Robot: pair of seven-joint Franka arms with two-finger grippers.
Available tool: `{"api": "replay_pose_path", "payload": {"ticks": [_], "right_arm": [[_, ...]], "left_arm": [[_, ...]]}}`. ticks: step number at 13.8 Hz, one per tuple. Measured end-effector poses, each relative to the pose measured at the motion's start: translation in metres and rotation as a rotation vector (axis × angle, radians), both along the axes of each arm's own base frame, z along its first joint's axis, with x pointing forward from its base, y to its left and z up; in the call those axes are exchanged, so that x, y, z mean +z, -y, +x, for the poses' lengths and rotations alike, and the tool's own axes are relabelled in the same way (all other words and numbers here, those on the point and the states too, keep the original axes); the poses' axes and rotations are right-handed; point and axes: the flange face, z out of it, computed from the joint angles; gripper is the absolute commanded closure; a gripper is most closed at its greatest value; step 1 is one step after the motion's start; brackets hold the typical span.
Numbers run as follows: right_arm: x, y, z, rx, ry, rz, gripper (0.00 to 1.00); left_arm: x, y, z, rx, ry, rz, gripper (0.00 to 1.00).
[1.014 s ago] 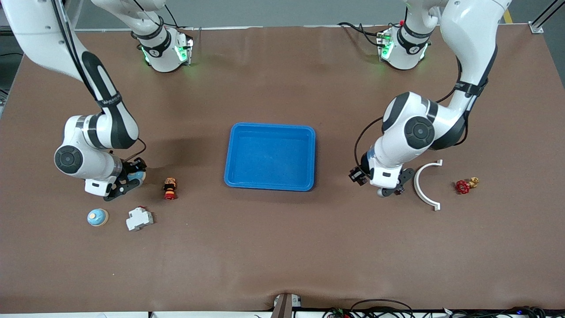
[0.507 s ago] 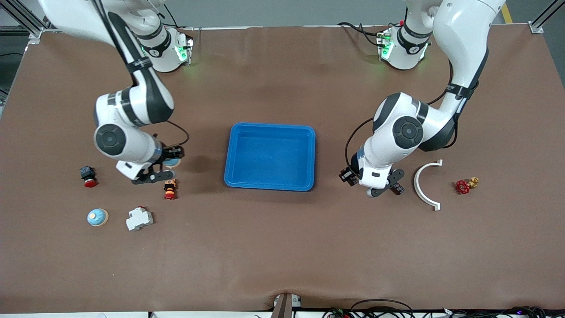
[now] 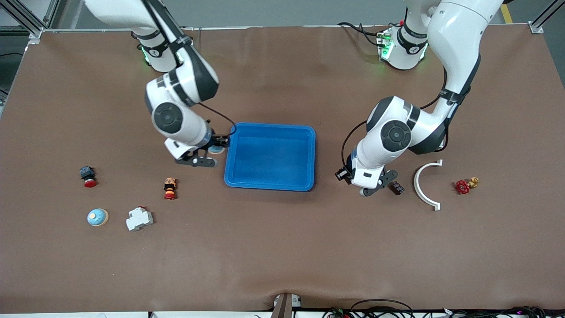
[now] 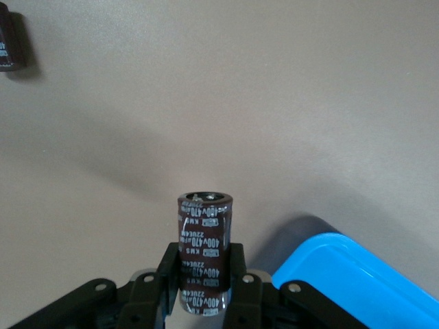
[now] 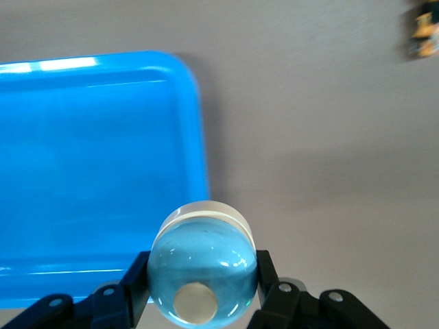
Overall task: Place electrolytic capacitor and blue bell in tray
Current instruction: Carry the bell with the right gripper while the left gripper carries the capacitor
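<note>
Two grips | left gripper (image 4: 202, 301) clamps capacitor (image 4: 204, 257) marked "400V 470µF" | right gripper (image 5: 202, 301) clamps blue bell (image 5: 202, 274)

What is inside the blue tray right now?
Nothing: the tray shows only bare blue floor. The bell and capacitor are each held in a gripper, just outside its rim.

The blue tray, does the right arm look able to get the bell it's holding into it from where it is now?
Probably yes. The right gripper, shut on the blue bell, hangs just beside the blue tray; the tray looks empty and nothing stands between them.
</note>
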Motion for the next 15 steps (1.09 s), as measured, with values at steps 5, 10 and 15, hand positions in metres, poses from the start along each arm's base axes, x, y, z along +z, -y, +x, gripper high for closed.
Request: {"api": "replay_pose_path", "payload": {"ticks": [5,10,15], "right_arm": [[-0.045,-0.050,-0.026,-0.052,0.023,0.022,0.88],[-0.076,-0.062,-0.057,-0.057,0.031,0.010,0.89],[-0.087,-0.058,-0.058,-0.066,0.043,0.013,0.89]], "left_arm": [[-0.019,0.024,-0.019,-0.161,0.041,0.075,1.00],[-0.054,0.057,-0.032,-0.208,0.079,0.010,1.00],[-0.078,0.061,-0.039,-0.278,0.093,0.046,1.00]]}}
